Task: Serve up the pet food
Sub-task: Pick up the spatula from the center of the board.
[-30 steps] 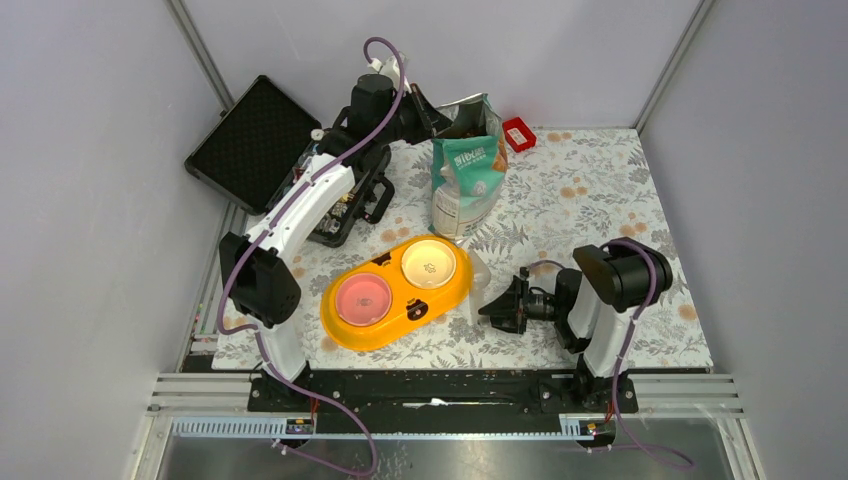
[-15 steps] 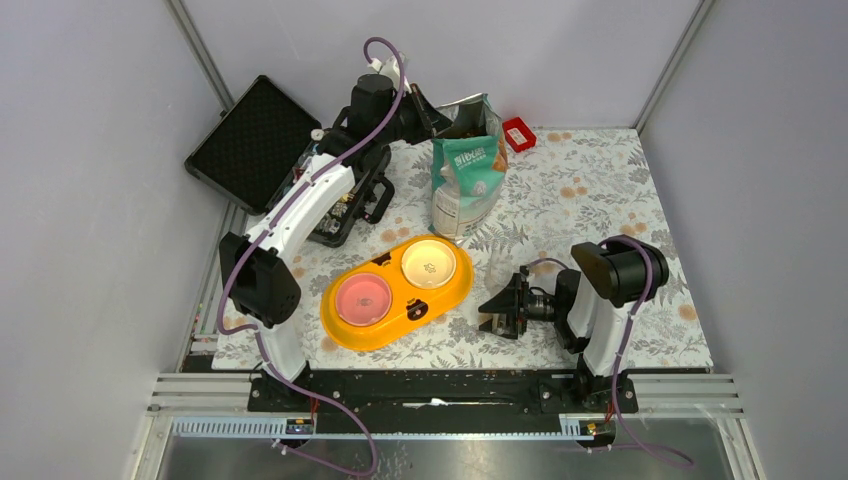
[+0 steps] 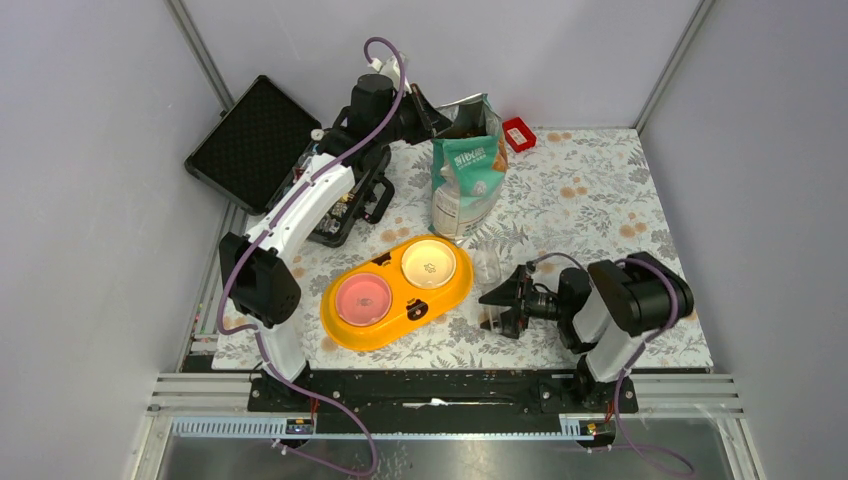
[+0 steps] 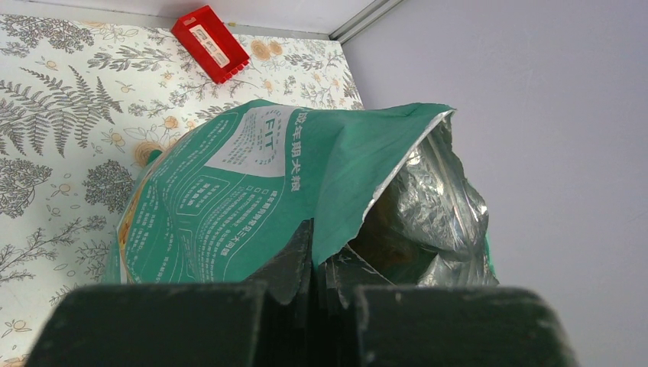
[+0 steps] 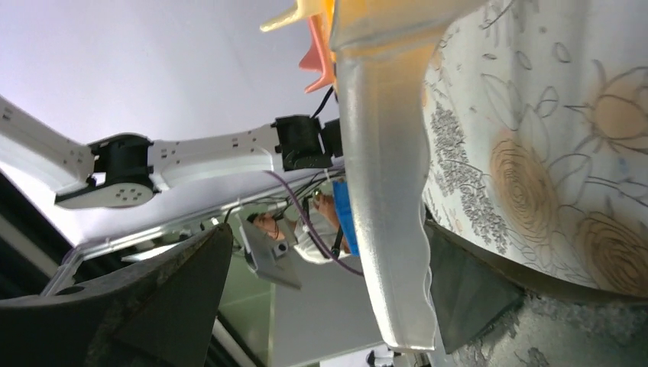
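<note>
My left gripper point(image 4: 317, 256) pinches the rim of the teal-and-white foil pouch point(image 3: 468, 175); my right gripper point(image 3: 497, 308) is spread wide, holding nothing; the orange two-bowl dish point(image 3: 345, 335) has nothing in it yet.

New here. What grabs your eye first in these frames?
The orange two-bowl feeder sits front and centre on the flowered table, with one pink bowl and one cream. Behind it stands a teal pouch with its top torn open and foil lining showing; the left gripper pinches its rim. To the feeder's right, the right gripper lies low with its jaws wide open by a clear cup.
</note>
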